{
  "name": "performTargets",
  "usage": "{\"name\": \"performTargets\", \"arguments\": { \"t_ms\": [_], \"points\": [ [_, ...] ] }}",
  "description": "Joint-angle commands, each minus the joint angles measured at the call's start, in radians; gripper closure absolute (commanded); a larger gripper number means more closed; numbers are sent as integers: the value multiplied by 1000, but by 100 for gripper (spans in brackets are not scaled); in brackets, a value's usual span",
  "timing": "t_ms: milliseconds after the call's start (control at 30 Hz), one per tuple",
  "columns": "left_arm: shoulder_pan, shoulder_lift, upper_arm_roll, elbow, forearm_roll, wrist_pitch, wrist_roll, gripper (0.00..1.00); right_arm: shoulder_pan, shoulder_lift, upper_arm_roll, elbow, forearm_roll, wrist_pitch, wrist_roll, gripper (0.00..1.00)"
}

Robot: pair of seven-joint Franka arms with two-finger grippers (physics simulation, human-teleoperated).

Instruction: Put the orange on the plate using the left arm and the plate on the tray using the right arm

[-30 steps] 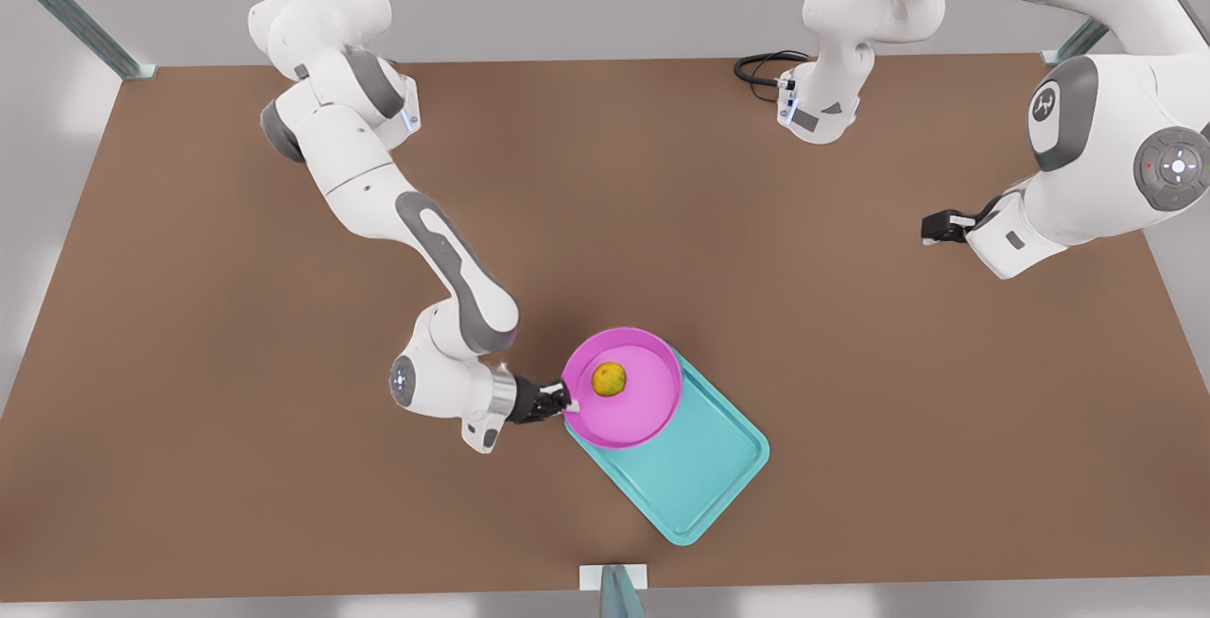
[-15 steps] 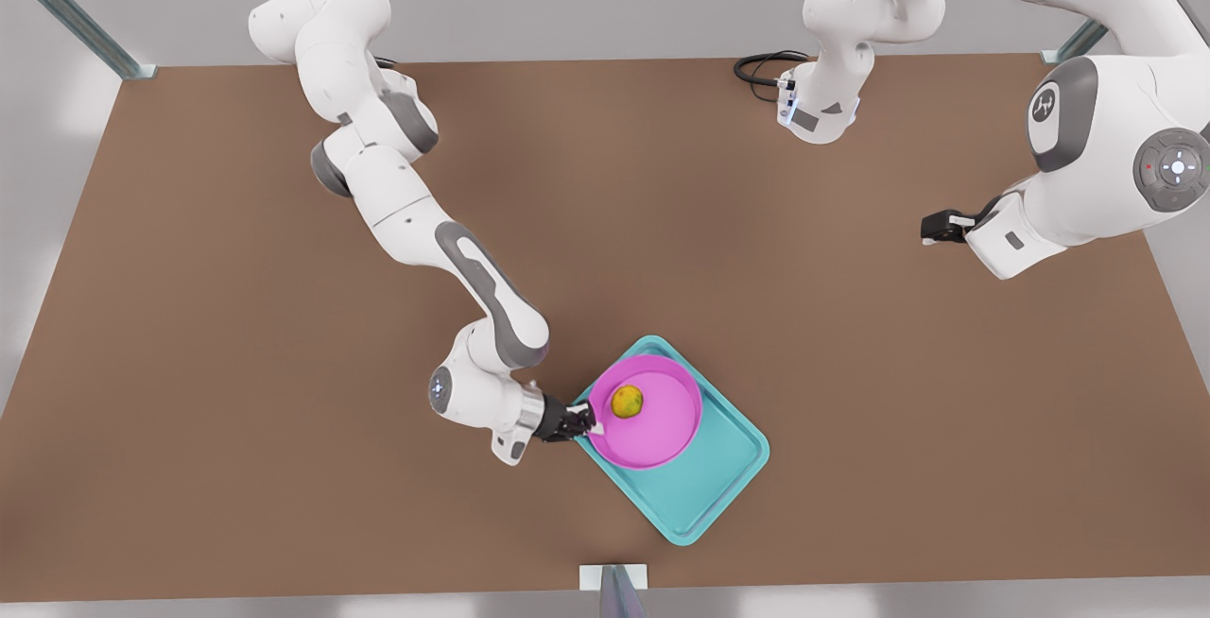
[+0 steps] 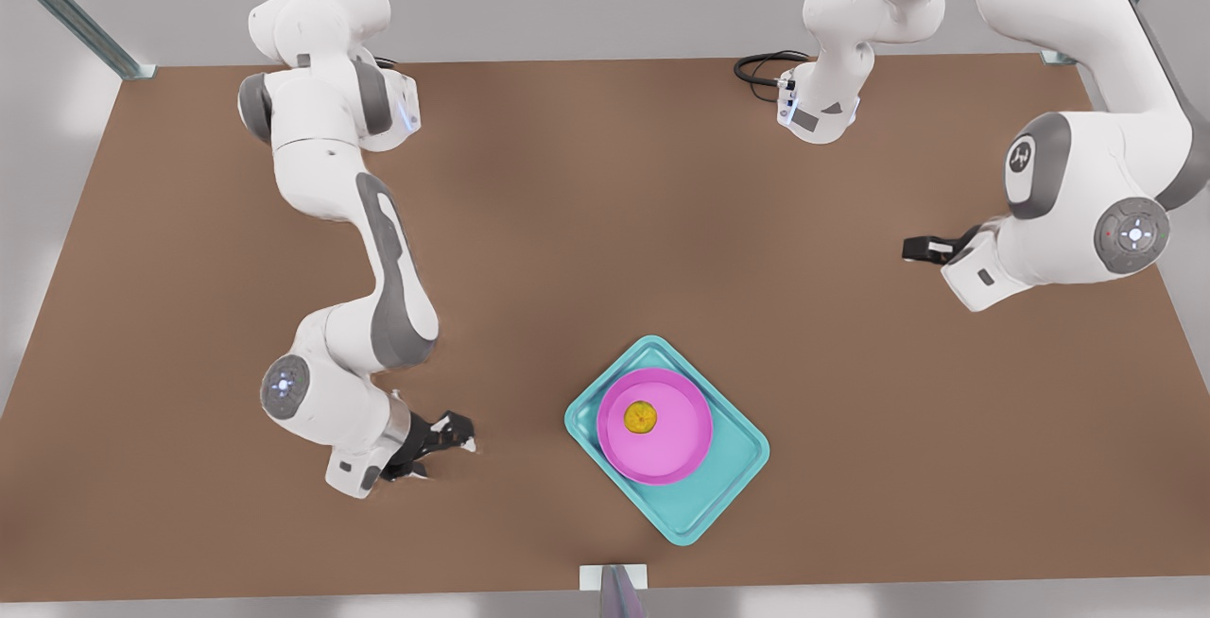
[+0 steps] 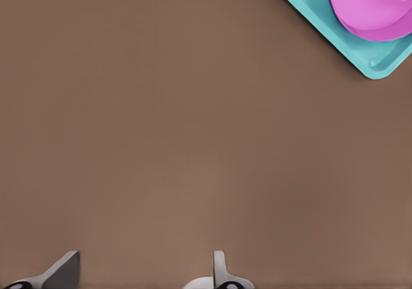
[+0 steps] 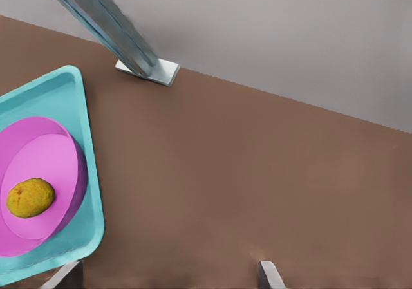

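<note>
The pink plate [image 3: 677,453] lies flat on the teal tray [image 3: 733,478] near the table's front edge, and the orange [image 3: 640,417] rests in the plate's middle. My right gripper [image 3: 456,438] is open and empty, low over the table, a good way off the tray toward the front view's left. Its wrist view has the orange [image 5: 29,197], plate [image 5: 61,157] and tray [image 5: 61,96] ahead of its spread fingers [image 5: 267,273]. My left gripper [image 3: 915,248] waits open at the front view's right, far from the tray [image 4: 360,60] and plate [image 4: 360,18].
A black cable [image 3: 761,65] loops at the back beside an arm base [image 3: 821,112]. A metal post on a white bracket [image 3: 613,577] stands at the table's front edge just in front of the tray. Bare brown tabletop [image 3: 586,221] spreads between the arms.
The plate with the orange came down onto the tray. My right gripper let go of its rim and drew back toward the front view's left. The left arm shifted slightly.
</note>
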Motion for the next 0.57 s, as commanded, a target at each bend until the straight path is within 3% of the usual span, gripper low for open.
{"name": "performTargets", "arguments": {
  "t_ms": [0, 33, 67, 133, 200, 267, 533],
  "points": [
    [0, 0, 0, 1, -2, 0, 11, 0, -55, -98, -49, -1, -206, -610, -78, 0],
    [0, 0, 0, 1, -2, 0, 13, 0, -43, -158, -108, 5, -287, -689, -78, 0],
    [0, 0, 0, 1, -2, 1, 11, 0, -48, -259, -96, -2, -376, -699, -78, 0],
    [0, 0, 0, 1, 0, 1, 11, 0, -149, -578, 62, -271, -500, -690, -51, 0],
    [0, -3, 0, 1, 7, 1, 11, 0, -166, -730, 94, -469, -525, -601, -3, 0],
    [0, 0, 0, 1, 4, 1, 11, 0, -170, -778, 99, -539, -543, -561, 3, 0],
    [0, 0, 0, 1, 1, 3, 11, 0, -184, -772, 100, -538, -543, -567, 5, 0]
  ]
}}
